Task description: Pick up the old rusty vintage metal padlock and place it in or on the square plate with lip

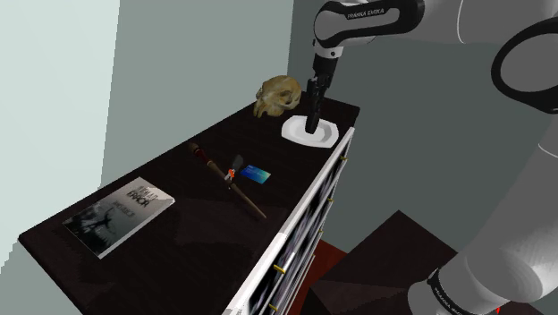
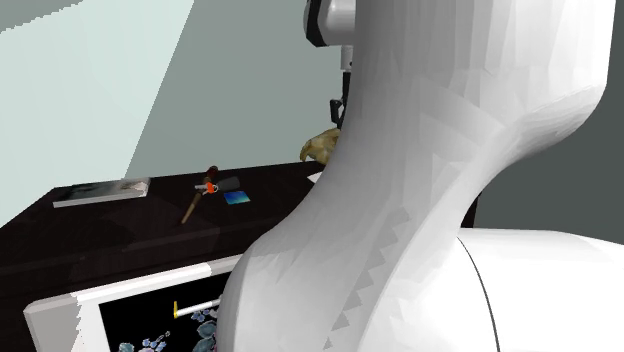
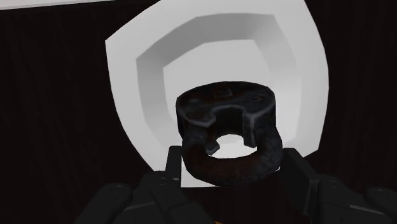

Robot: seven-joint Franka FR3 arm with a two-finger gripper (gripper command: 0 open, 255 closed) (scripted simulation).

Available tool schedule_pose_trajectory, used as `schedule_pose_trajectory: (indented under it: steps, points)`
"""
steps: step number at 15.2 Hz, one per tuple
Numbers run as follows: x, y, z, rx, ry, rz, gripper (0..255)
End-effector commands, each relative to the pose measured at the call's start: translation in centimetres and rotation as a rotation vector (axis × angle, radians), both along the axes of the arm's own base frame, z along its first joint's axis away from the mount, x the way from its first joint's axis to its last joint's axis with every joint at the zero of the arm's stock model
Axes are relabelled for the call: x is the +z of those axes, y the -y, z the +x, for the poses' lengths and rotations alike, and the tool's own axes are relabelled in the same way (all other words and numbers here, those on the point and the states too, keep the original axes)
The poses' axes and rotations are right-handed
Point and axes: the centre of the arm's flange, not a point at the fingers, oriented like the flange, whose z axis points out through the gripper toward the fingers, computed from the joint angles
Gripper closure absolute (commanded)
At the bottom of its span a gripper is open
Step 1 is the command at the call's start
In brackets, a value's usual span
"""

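A dark, rusty padlock (image 3: 226,130) hangs shackle-end toward the camera, clasped between my two black fingers (image 3: 172,167). My gripper (image 3: 232,164) is shut on it. Directly beyond the padlock lies the white square plate with a raised lip (image 3: 146,76). In the shoulder view my gripper (image 1: 313,121) points straight down into the plate (image 1: 329,134), which sits at the far corner of the dark cabinet top (image 1: 179,242). Whether the padlock touches the plate's floor I cannot tell.
A tan skull-like object (image 1: 280,95) stands just beside the plate. A long brown stick (image 1: 228,182), a small blue card (image 1: 255,174) and a book (image 1: 118,217) lie farther along the top. The cabinet's front edge with drawers (image 1: 304,224) drops off on the shoulder view's right.
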Motion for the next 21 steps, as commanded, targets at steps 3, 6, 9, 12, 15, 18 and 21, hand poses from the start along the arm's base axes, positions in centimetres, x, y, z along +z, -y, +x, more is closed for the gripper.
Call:
schedule_pose_trajectory:
  steps: [3, 6, 9, 12, 15, 18, 21]
  points:
    - [-0.1, 0.0, 0.0, 0.0, 0.001, 0.0, 255]
    - [-0.1, 0.0, 0.0, 0.0, 0.001, 0.0, 0]
    - [-0.1, 0.0, 0.0, 0.0, 0.001, 0.0, 0]
    - [1.2, 0.0, -0.1, 0.0, 0.001, 0.0, 0]
    - [4.9, 0.0, -0.4, 0.0, 0.001, 0.0, 0]
    - [4.9, 0.0, -0.4, 0.0, 0.001, 0.0, 0]
    - [4.9, 0.0, -0.4, 0.0, 0.001, 0.0, 0]
